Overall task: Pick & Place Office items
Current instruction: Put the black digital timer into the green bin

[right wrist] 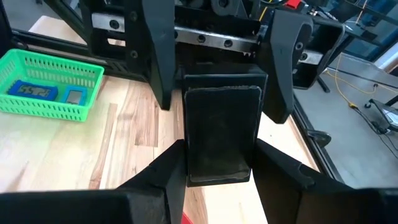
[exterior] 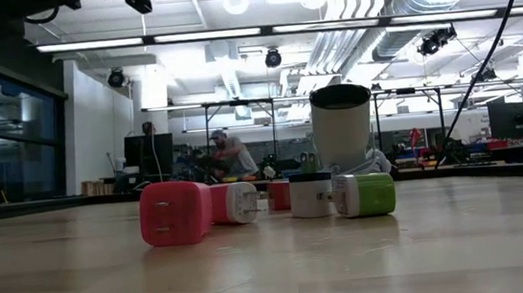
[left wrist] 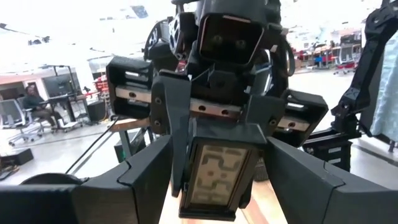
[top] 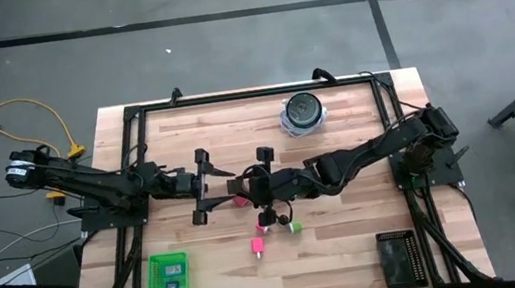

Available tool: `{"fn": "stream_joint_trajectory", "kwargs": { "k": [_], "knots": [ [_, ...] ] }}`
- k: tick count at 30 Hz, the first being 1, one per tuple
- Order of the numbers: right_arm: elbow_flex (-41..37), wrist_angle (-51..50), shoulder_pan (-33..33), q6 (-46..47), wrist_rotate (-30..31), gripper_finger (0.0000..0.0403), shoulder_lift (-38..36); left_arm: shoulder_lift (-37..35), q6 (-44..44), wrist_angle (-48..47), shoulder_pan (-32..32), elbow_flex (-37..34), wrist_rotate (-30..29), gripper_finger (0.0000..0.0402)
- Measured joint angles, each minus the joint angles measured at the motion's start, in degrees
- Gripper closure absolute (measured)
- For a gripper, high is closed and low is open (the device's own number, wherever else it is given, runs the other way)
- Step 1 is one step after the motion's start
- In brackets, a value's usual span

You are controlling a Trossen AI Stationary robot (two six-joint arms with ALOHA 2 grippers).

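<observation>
Black and flat, a small clock with a grey number display (left wrist: 214, 177) is held above the middle of the table, clear of the wood, in what is judged to be a hand-over between the two arms. It is clamped at its sides by the right gripper (right wrist: 219, 152), whose fingers press against both edges. The left gripper (left wrist: 217, 149) faces it head-on with its fingers spread wider than the clock; one stands at each side of it, and from these views it seems that neither is yet touching.

For the pass to be done well, the left fingers should be centred on the clock before they are closed, so that both edges are met together and the clock is not twisted. The right grip should be loosened only once the left hold is firm, and drawn straight back. A drop is to be guarded against, since the other small pieces, a pink plug block (exterior: 175, 212) and a green one (exterior: 370, 194) among them, lie on the table just beneath. The green basket (top: 153, 285) near the left arm, in which two bluish items already lie, is the likely place for the clock.
</observation>
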Motion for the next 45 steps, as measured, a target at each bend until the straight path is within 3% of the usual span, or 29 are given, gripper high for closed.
{"fn": "stream_joint_trajectory", "kwargs": {
  "k": [11,31,45],
  "knots": [
    [0.0,0.0,0.0,0.0,0.0,0.0257,0.0,0.0,1.1,0.1,0.0,0.0,0.0,0.0166],
    [0.0,1.4,0.0,-1.0,0.2,0.0257,0.0,0.0,2.5,0.0,0.0,0.0,-0.2,0.0242],
    [0.0,1.4,0.0,-1.0,0.1,0.0256,0.0,0.0,2.5,0.0,0.0,0.0,-0.2,0.0245]
  ]
}}
